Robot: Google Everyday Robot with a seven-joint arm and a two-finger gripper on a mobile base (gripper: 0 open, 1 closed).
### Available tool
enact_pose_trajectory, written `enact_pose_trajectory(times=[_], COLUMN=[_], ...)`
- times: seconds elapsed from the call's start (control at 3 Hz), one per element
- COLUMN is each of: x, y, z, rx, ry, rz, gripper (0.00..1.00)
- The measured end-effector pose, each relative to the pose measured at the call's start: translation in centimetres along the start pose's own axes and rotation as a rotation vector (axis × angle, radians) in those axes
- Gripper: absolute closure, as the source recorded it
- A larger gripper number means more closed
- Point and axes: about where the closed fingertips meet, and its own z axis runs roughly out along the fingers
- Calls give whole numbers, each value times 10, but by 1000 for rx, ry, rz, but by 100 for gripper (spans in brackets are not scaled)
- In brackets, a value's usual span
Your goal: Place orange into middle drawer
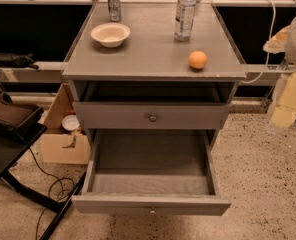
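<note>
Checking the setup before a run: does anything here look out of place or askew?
Nothing is spilled or damaged. The middle drawer hangs pulled far out and empty, while the upper drawer is shut. The orange sits loose near the front right edge of the cabinet top. The end effector is in view at the right edge.

Gray counter [153,56] carrying a cream bowl [110,34], metal can [113,3], clear bottle [185,15] and the orange [198,60] (near its front right corner); claw in view at the right edge.
</note>
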Motion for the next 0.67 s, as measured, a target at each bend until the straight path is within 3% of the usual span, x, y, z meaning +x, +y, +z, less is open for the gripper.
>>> enact_pose_trajectory(times=[0.33, 0.67], x=[0, 5], y=[0, -10], z=[0, 7], rx=[0, -11], ry=[0, -65], rz=[0, 70], gripper=[0, 0])
